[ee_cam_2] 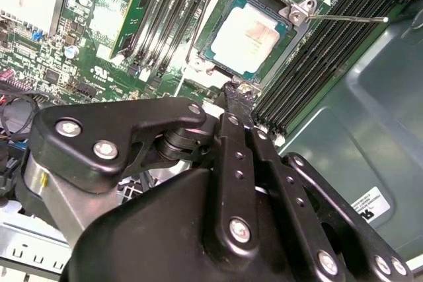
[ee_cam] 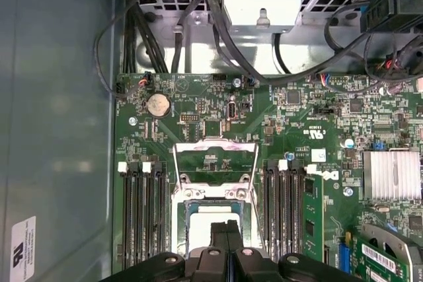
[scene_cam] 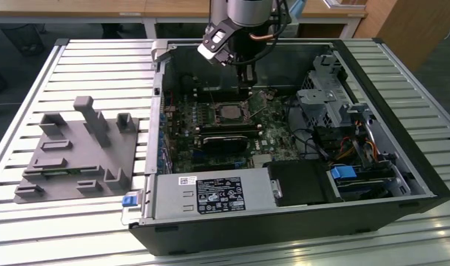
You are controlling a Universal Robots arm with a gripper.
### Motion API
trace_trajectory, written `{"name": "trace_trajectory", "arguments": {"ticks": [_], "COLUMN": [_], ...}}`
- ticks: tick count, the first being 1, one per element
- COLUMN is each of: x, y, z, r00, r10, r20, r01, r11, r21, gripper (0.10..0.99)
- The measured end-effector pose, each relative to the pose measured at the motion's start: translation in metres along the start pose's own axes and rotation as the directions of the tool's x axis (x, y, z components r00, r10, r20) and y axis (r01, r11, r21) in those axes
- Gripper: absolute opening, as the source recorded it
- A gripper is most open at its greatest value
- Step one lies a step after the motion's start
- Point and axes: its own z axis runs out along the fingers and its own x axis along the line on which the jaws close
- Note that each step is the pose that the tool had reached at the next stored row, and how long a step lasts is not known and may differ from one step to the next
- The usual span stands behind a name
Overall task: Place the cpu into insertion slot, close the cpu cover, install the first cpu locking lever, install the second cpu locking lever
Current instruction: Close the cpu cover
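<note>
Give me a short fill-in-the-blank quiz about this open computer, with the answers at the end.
1. The silvery-topped ___ sits in the insertion slot.
2. The cpu cover stands ___.
3. The fingers of the gripper are ___.
4. The grey fixture lies beside the case, on the exterior view's ___.

Answers: cpu; open; shut; left.

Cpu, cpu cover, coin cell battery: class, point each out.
cpu (ee_cam_2: 248, 39), second wrist view, centre of metal top.
cpu cover (ee_cam: 215, 143), first wrist view, frame's end bar.
coin cell battery (ee_cam: 157, 104), first wrist view, centre.

Slatted metal table bearing an open computer case and a grey holder
</note>
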Motion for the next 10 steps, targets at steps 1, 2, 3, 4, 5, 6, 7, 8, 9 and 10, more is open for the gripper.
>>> {"name": "trace_trajectory", "arguments": {"ticks": [1,2,3,4,5,6,7,8,9,10], "x": [0.0000,0.0000,0.0000,0.0000,0.0000,0.0000,0.0000,0.0000,0.0000,0.0000], "y": [0.0001,0.0001,0.0002,0.0002,0.0003,0.0003,0.0005,0.0014,0.0015,0.0017], "z": [-0.0010,-0.0022,-0.0032,-0.0039,-0.0044,-0.0044,-0.0045,-0.0045,-0.0045,-0.0045], "r00": [1.0000,1.0000,1.0000,1.0000,1.0000,1.0000,1.0000,1.0000,1.0000,1.0000], "r10": [0.000,0.000,0.000,0.000,0.000,0.000,0.000,0.000,0.000,0.000], "r20": [0.0000,0.0000,-0.0001,-0.0001,-0.0001,-0.0004,-0.0001,-0.0001,-0.0001,-0.0001], "r01": [0.000,0.000,0.000,0.000,0.000,0.000,0.000,0.000,0.000,0.000], "r11": [1.0000,1.0000,1.0000,1.0000,1.0000,1.0000,1.0000,1.0000,1.0000,1.0000], "r21": [0.000,0.000,0.000,0.000,0.000,0.000,0.000,0.000,0.000,0.000], "gripper": [0.106,0.106,0.106,0.106,0.106,0.106,0.106,0.106,0.106,0.106]}}
